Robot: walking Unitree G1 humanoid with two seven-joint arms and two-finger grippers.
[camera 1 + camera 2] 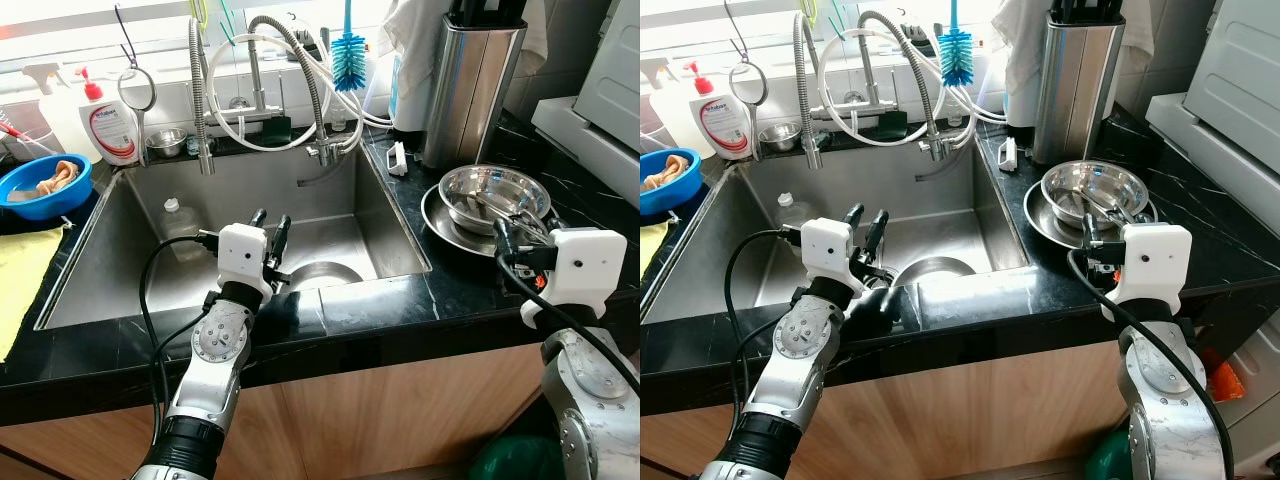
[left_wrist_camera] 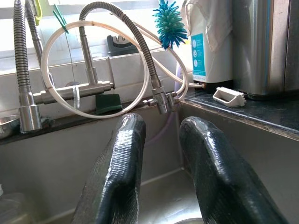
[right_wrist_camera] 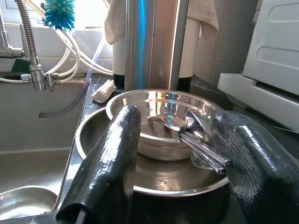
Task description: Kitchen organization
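Right wrist view has the right gripper [image 3: 180, 158] with its jaws spread wide and holding nothing, lined up on the steel bowl [image 3: 163, 121] dead ahead at 12 o'clock. That bowl sits nested in a wider steel plate [image 3: 93, 135] on the black surface [image 1: 560, 190], and some spoons [image 3: 198, 140] lie across its rim, handles poking toward the gripper. From the head camera the stack is at about 2 o'clock from the sink [image 1: 150, 260], just below the tall steel canister [image 1: 470, 85].

The left gripper [image 1: 270, 235] hovers over the sink near its front edge, jaws slightly apart and empty, pointing at the faucet hoses [image 2: 140, 51].

My worry: if the right gripper closes on the bowl rim, the loose spoons probably slide off and clatter, or the jaws catch a spoon instead of the bowl. Polished steel is slippery too, so a shallow pinch could let it tip back onto the plate.
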